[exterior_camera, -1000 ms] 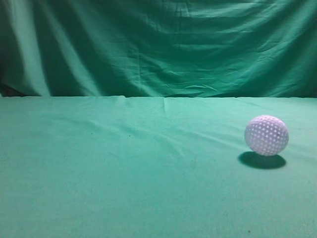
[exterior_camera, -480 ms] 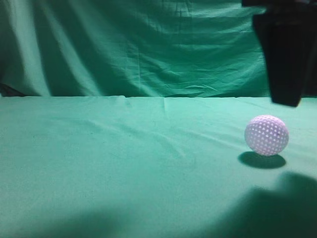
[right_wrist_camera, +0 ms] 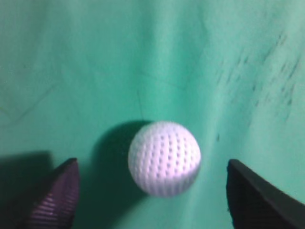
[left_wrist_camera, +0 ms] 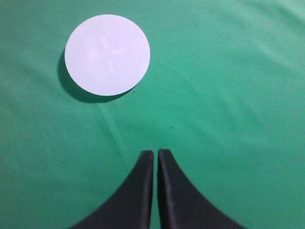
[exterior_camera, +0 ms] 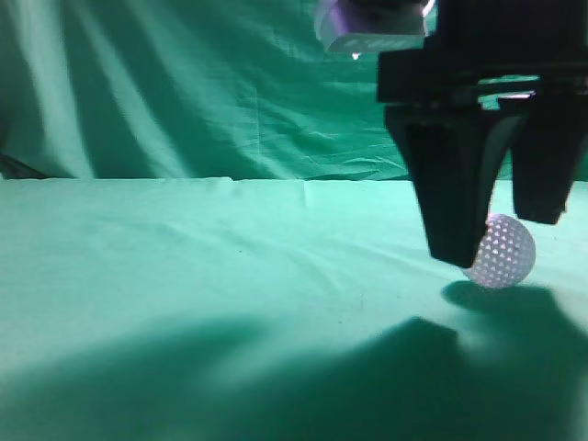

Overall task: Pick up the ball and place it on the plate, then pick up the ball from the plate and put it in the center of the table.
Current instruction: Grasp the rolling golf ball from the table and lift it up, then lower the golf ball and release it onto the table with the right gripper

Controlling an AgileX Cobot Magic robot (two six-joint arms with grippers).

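Observation:
The white dimpled ball rests on the green table at the right of the exterior view. My right gripper hangs over it, open, with one black finger in front of the ball's left side and the other to its right. In the right wrist view the ball lies between the two spread fingertips, untouched. My left gripper is shut and empty above the cloth. The white round plate lies up and to the left of it in the left wrist view.
A draped green cloth backdrop hangs behind the table. The right arm casts a wide dark shadow over the front of the cloth.
My right gripper has come down from the top right and moved left, and now straddles the ball. Its shadow has spread across the front of the table. The ball has not moved.

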